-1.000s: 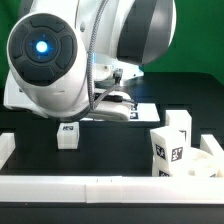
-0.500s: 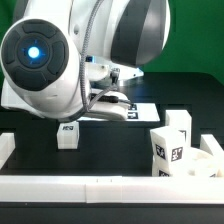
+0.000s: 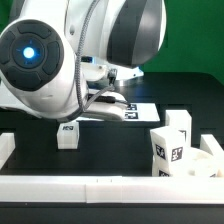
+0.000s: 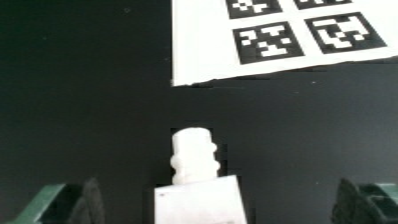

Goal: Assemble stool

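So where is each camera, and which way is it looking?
Exterior view: sits low at the table's edge behind the border rail, facing the arm, which fills much of the picture.
Wrist view: rides on the wrist, looking down past the open gripper at a stool leg on the table.
Shared: the marker board, and probably that leg.

no words, brands or numbers you can read, only black-and-white square tags, four on the marker board (image 4: 285, 35), others on the stool legs (image 3: 172, 148), one on the small leg (image 3: 68, 134), patterns not letters
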Robot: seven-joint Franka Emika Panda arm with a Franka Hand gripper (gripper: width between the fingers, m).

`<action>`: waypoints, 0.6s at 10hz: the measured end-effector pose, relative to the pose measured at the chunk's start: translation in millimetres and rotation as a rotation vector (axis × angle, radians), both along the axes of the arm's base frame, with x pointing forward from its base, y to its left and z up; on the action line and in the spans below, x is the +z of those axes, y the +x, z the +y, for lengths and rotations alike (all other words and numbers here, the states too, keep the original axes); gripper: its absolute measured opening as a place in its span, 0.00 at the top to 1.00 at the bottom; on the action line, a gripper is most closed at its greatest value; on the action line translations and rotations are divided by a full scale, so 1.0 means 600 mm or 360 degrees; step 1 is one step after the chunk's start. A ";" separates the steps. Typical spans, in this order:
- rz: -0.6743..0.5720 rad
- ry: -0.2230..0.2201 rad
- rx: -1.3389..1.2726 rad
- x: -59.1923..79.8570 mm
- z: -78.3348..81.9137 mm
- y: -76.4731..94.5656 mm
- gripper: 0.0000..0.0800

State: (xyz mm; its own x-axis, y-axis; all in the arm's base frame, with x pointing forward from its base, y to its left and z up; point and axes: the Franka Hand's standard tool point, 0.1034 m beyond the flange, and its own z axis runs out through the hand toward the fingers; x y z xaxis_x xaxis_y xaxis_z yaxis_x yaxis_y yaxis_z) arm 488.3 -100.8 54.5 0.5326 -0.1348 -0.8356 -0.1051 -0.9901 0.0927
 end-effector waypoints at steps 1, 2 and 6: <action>0.0000 0.0000 0.0000 0.000 0.000 0.000 0.19; 0.0007 0.0005 0.0001 0.000 0.000 -0.002 0.19; 0.0149 0.0064 0.0002 -0.009 -0.005 -0.035 0.19</action>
State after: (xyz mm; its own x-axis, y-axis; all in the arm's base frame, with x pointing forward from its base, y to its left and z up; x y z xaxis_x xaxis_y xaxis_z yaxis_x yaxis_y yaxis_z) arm 467.3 -103.6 49.1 0.4521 -0.0995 -0.8864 -0.0964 -0.9934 0.0624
